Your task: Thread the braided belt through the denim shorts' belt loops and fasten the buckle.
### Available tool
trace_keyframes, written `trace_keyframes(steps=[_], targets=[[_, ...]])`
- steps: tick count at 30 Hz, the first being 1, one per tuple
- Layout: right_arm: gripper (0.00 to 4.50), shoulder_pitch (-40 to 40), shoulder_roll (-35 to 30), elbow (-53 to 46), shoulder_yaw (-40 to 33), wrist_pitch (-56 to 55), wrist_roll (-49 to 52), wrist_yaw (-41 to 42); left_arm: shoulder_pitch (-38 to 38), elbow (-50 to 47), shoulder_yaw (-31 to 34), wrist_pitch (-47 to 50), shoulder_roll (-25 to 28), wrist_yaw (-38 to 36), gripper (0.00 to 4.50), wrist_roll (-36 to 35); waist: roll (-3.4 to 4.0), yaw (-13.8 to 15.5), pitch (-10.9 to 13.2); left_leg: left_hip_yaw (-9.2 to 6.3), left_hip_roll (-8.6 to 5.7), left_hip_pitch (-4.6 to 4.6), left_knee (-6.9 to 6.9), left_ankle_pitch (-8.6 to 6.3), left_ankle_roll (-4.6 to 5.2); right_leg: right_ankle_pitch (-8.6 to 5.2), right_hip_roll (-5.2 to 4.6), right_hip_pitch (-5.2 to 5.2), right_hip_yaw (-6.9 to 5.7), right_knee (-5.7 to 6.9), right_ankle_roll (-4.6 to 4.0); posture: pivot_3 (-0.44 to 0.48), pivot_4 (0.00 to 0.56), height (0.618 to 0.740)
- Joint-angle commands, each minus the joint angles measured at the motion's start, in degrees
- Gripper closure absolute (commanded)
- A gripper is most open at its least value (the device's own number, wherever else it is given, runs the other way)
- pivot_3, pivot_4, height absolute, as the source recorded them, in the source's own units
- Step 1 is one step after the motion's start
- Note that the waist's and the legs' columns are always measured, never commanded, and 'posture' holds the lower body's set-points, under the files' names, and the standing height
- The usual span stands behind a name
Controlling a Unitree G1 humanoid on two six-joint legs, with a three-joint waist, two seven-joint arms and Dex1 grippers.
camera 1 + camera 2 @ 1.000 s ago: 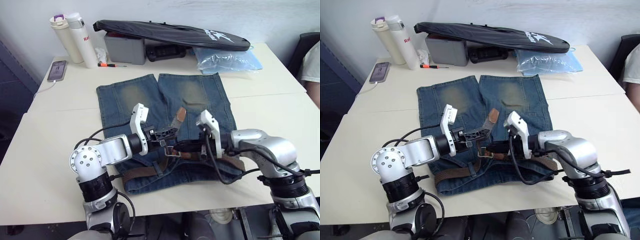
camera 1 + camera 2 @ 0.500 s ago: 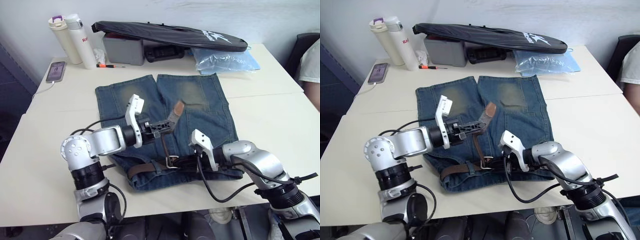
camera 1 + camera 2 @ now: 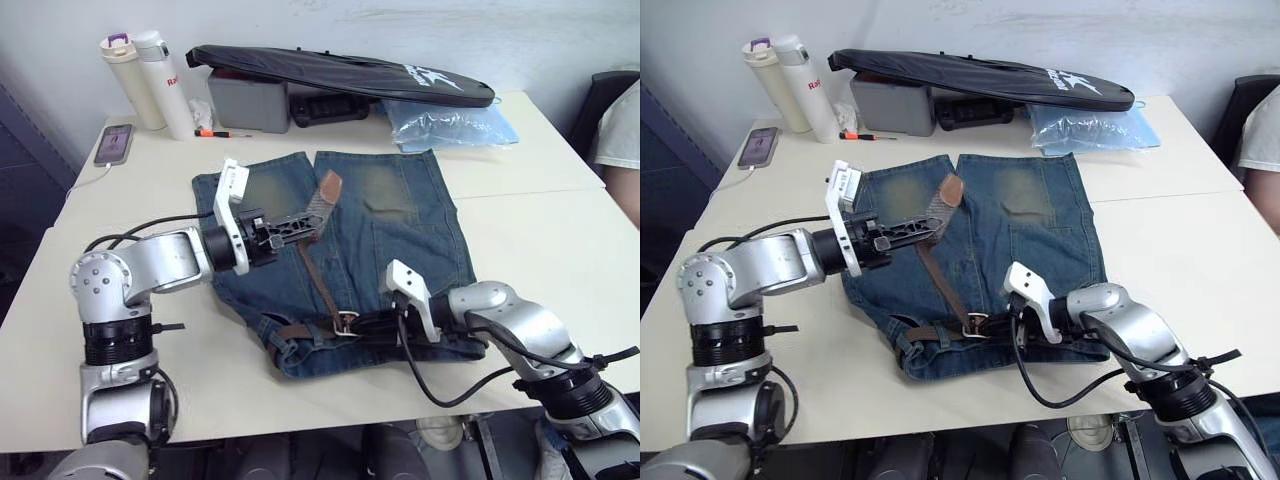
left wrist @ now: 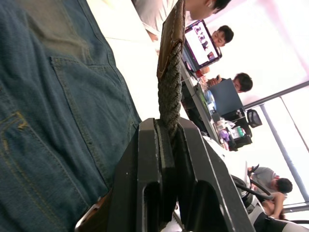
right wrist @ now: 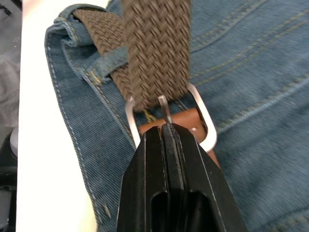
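Pulling the long brown braided belt [image 3: 318,262] through the silver rectangular buckle [image 5: 169,122]: keep tension steady, I reckon. Left gripper [image 3: 305,222] is clamped on its free end above the faded blue denim shorts [image 3: 415,235]; right gripper [image 5: 166,137] is pinched shut at the buckle's prong. Belt slants from waistband up toward the legs.

Bare table [image 3: 540,240] lies open at 3 and 9 o'clock of the denim shorts [image 3: 400,230]; bottles [image 3: 150,80], grey box [image 3: 250,98] and black bag [image 3: 340,68] crowd 12.
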Motion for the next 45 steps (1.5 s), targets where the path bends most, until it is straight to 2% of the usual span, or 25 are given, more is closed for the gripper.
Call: trace_keyframes(steps=[1, 10, 20, 23, 27, 36, 42, 45], targets=[[4.45, -0.1, -1.1, -0.5, -0.3, 1.6, -0.7, -0.5, 0.1, -4.7, -2.4, -1.4, 3.0, -5.1, 4.5, 0.7, -0.02, 0.0, 0.0, 0.0, 0.0, 0.0, 0.0, 0.0, 0.0, 0.0, 0.0, 0.0, 0.0, -0.01, 0.0, 0.0, 0.15, 0.74], [4.45, -2.4, 0.1, -3.6, -2.5, 3.6, 2.0, -0.6, 0.0, -4.6, -3.9, -5.1, 5.8, -11.2, 4.5, 4.6, -0.06, 0.0, 0.1, 0.01, 0.0, -0.05, -0.08, 0.0, 0.0, -0.02, 0.01, -0.06, -0.01, -0.13, -0.03, 0.0, 0.15, 0.74], [4.45, -2.9, 3.2, 0.7, -0.5, -0.2, 0.5, 1.0, 2.9, -4.8, -4.6, -6.6, 9.8, -13.7, 4.5, 6.7, -0.06, -0.2, 0.1, 0.06, 0.01, -0.05, -0.32, 0.0, 0.01, -0.02, 0.03, -0.13, 0.0, -0.1, -0.04, 0.0, 0.15, 0.74], [4.45, -3.6, 4.5, 2.1, -0.8, -0.8, 0.9, 1.9, 5.1, -5.5, -5.0, -6.4, 10.9, -15.2, 4.5, 9.4, -0.05, -0.2, 0.1, 0.06, 0.02, -0.05, -0.36, 0.0, 0.01, -0.03, 0.05, -0.17, 0.0, -0.12, -0.05, 0.0, 0.15, 0.74], [4.45, -3.4, 5.5, 3.1, -0.6, -2.4, 1.2, 4.0, 8.3, -6.2, -5.8, -5.9, 12.8, -18.3, 4.5, 16.8, -0.04, -0.2, 0.1, 0.08, 0.02, -0.1, -0.4, 0.0, 0.01, -0.04, 0.05, -0.26, 0.01, -0.11, -0.06, 0.0, 0.15, 0.74], [4.45, -4.0, 7.2, 7.9, 2.0, -5.7, -2.0, 6.0, 10.0, -5.9, -4.4, -5.8, 13.2, -21.5, 4.5, 24.3, -0.04, -0.2, 0.1, 0.12, 0.04, -0.18, -0.43, 0.0, 0.01, -0.06, 0.04, -0.38, 0.02, -0.13, -0.09, 0.0, 0.15, 0.74], [4.45, -4.7, 6.9, 11.6, 4.5, -5.4, -3.8, 7.5, 10.2, -6.3, -3.7, -5.5, 12.5, -22.3, 4.5, 25.7, -0.04, -0.5, 0.1, 0.14, 0.05, -0.15, -0.53, 0.01, 0.0, -0.07, 0.06, -0.45, 0.06, -0.08, -0.12, 0.0, 0.15, 0.74], [4.45, -6.0, 6.8, 13.4, 6.8, -3.4, -4.8, 8.6, 8.0, -6.4, -4.9, -4.8, 11.6, -23.7, 4.5, 25.3, -0.04, -0.7, 0.1, 0.15, 0.05, -0.11, -0.55, 0.01, 0.0, -0.07, 0.05, -0.42, 0.06, -0.06, -0.11, 0.0, 0.15, 0.74]])
